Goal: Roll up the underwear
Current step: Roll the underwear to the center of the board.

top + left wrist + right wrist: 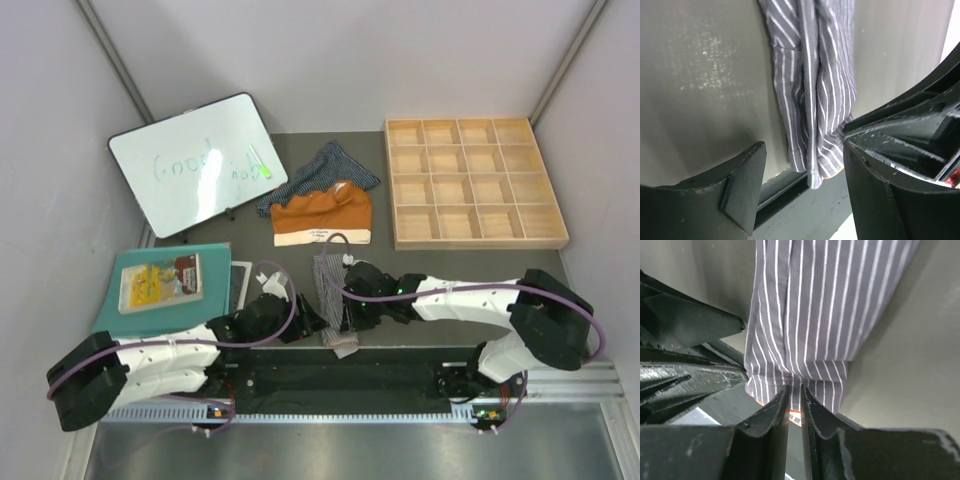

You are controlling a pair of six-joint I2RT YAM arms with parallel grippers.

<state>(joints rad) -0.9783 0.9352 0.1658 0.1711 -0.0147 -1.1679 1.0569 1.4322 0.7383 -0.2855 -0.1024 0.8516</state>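
The grey pinstriped pair (328, 285) lies folded into a narrow strip at the table's near edge, its near hem over the edge. My right gripper (338, 318) is shut on that hem; in the right wrist view the fingertips (781, 399) pinch the cloth (820, 305). My left gripper (305, 320) is open just left of the strip, its jaws apart on either side of the hem (812, 100) without touching it. The rust-orange pair with cream waistband (322, 215) lies behind, partly over the dark navy striped pair (322, 170).
A whiteboard (190, 160) leans at the back left. A wooden compartment tray (475, 182) sits at the back right. A teal mat (110, 305) with a yellow book (160, 282) lies at the left, a white tablet (240, 283) beside it.
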